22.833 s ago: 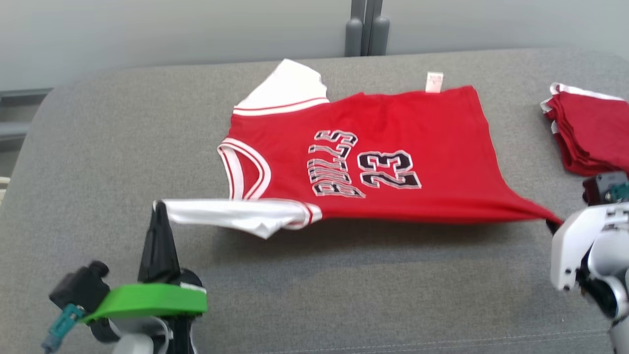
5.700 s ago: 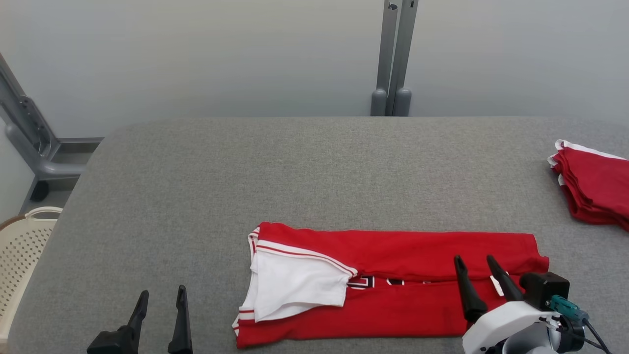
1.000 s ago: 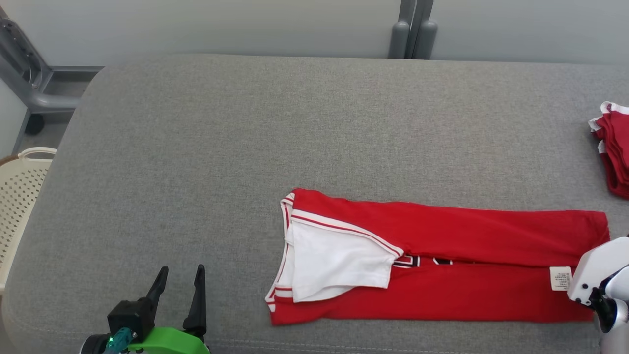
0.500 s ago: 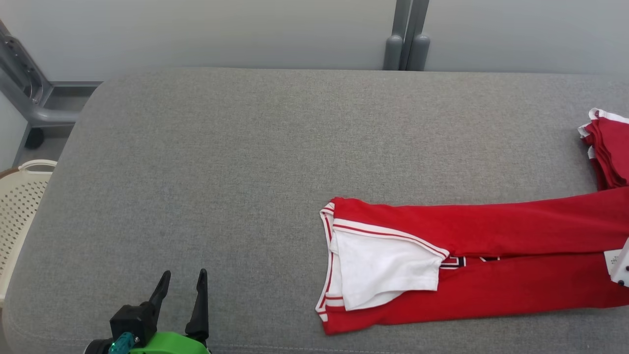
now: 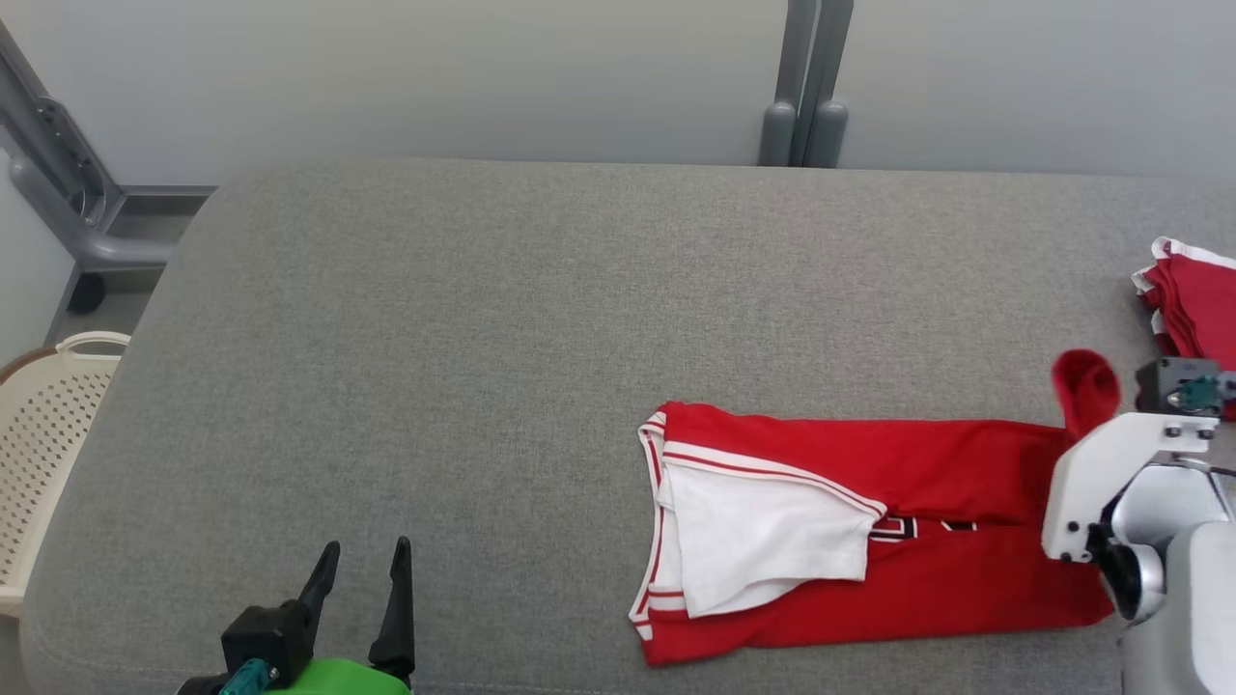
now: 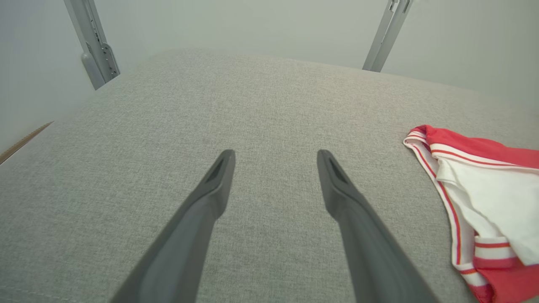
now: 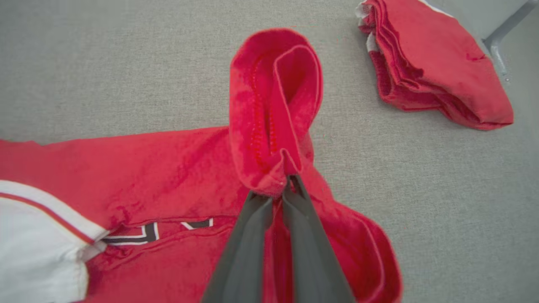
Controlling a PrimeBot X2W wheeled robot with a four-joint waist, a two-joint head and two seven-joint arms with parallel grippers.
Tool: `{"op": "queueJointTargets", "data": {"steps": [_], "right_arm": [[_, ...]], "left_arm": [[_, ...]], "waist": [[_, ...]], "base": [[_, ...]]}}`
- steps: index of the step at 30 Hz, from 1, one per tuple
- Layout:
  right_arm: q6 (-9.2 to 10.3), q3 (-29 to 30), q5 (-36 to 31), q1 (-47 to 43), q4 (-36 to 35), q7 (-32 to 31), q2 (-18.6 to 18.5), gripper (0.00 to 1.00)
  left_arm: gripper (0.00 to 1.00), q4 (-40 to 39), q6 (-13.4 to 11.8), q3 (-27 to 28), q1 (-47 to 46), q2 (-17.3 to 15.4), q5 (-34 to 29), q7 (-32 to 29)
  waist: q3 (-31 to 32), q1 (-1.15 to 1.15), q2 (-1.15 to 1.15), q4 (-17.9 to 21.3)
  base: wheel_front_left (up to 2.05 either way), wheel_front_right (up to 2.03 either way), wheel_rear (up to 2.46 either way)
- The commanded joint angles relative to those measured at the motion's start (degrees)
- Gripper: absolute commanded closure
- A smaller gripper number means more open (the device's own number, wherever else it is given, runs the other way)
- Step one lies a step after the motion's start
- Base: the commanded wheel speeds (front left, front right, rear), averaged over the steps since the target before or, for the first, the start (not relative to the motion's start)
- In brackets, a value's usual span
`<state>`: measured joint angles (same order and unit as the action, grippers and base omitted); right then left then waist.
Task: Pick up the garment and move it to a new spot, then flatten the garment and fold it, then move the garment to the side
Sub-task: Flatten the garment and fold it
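While the left hand (image 5: 366, 543) hangs close to the robot with its two fingers wide apart and nothing in them, far to the left of the pile of folded red clothes (image 5: 1193, 294), the folding looks only partly done. The garment (image 5: 917, 454), a red shirt with a white sleeve on top, lies on the grey desk (image 5: 483, 338) as a long band. It is a little nearer the robot than the pile and to the left of it. So I think the pick-up, the flattening and the first side folds are done. The right hand (image 7: 290, 181) is pinched tight on the end of the garment nearest the pile. That end stands up off the desk in a loop, and the rest lies flat. What is left, I think, is to bring this end over to the sleeve end and then put the garment to the side. The pile sits just past the held end and does not touch it.
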<state>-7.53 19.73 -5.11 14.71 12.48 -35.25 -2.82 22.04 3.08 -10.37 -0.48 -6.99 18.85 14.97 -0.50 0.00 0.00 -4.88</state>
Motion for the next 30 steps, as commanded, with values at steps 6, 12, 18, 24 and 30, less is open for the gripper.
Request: {"op": "queueJointTargets", "data": {"steps": [6,12,18,24,30], "right_arm": [[0.1,-10.37,8.49,-0.34,0.59,-1.76,-0.21,1.0],[0.09,-19.72,13.76,1.61,3.61,-0.99,-0.18,1.0],[0.08,-27.19,18.94,3.93,7.93,1.15,-0.14,1.0],[0.08,-31.61,22.26,6.0,11.58,3.17,-0.15,1.0],[0.07,-34.5,24.46,8.56,16.36,5.28,-0.14,1.0]], "left_arm": [[0.0,0.0,0.01,0.03,0.61,0.14,0.45,0.28],[0.0,-0.18,0.19,0.06,0.31,0.16,0.36,0.28],[0.0,0.13,0.47,-0.22,0.25,0.29,0.11,0.24],[0.0,0.47,0.59,-0.5,0.59,0.41,0.06,0.23],[0.0,0.81,0.58,-0.85,1.14,0.72,0.12,0.23]], "waist": [[0.36,0.0,0.0,-0.48],[0.27,0.0,0.0,-0.9],[0.52,0.0,0.0,-1.74],[0.9,0.0,0.0,-2.61],[1.19,0.0,0.0,-3.8]], "base": [[0.0,0.0,0.0],[0.0,0.0,0.0],[0.0,0.0,0.0],[0.0,0.0,0.0],[0.0,0.0,0.0]]}}
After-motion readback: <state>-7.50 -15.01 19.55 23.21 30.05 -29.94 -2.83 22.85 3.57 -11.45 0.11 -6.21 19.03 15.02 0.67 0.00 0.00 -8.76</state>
